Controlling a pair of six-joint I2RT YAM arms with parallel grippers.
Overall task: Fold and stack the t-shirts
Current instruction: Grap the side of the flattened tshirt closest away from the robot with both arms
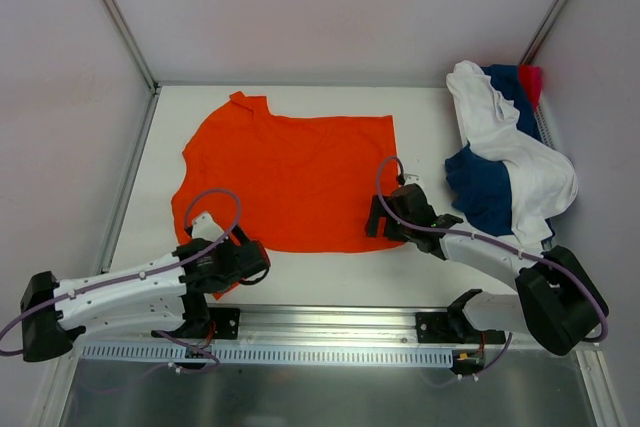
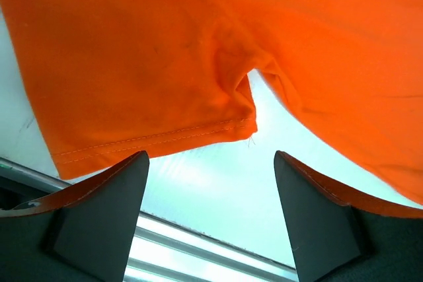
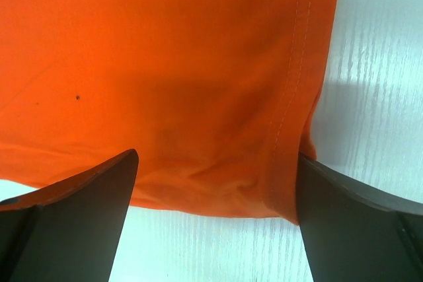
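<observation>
The orange t-shirt lies spread flat on the white table. My left gripper is open at its near left sleeve corner; in the left wrist view the hemmed sleeve edge lies just beyond the fingers and nothing is between them. My right gripper is open at the shirt's near right corner; in the right wrist view that corner sits between the wide-apart fingers. The white t-shirt, the navy one and the red-pink one lie heaped at the far right.
Grey walls with metal posts close in the table at the back and sides. A metal rail runs along the near edge by the arm bases. Bare white table shows between the two grippers.
</observation>
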